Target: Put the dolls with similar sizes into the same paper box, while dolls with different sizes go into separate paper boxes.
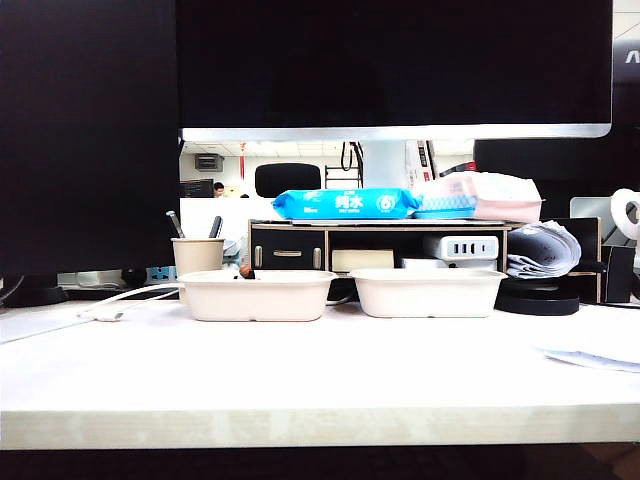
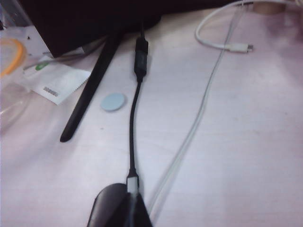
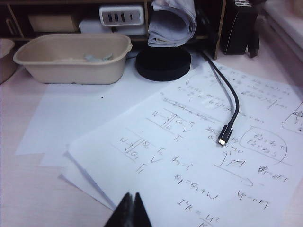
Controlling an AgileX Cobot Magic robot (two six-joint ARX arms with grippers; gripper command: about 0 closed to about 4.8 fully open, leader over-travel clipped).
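Two beige paper boxes stand side by side at the back of the white table, the left one (image 1: 258, 298) and the right one (image 1: 428, 295). Small dark tops, likely of dolls, show over the left box's rim in the exterior view, and neither gripper is in it. In the right wrist view one paper box (image 3: 71, 71) holds pale shapes (image 3: 94, 57) too blurred to name. My right gripper (image 3: 132, 195) is shut and empty, above handwritten sheets. My left gripper (image 2: 132, 198) is shut and empty, above bare table near a black cable (image 2: 134, 123).
A beige pen cup (image 1: 198, 255) stands left of the boxes, with a desk organiser (image 1: 380, 250) and monitors behind. Handwritten papers (image 3: 199, 156), a black round base (image 3: 163, 64) and a black USB cable (image 3: 232, 109) lie on the right. White cables (image 2: 203, 104), a grey disc (image 2: 113, 101) and a black stand leg (image 2: 90, 90) lie on the left.
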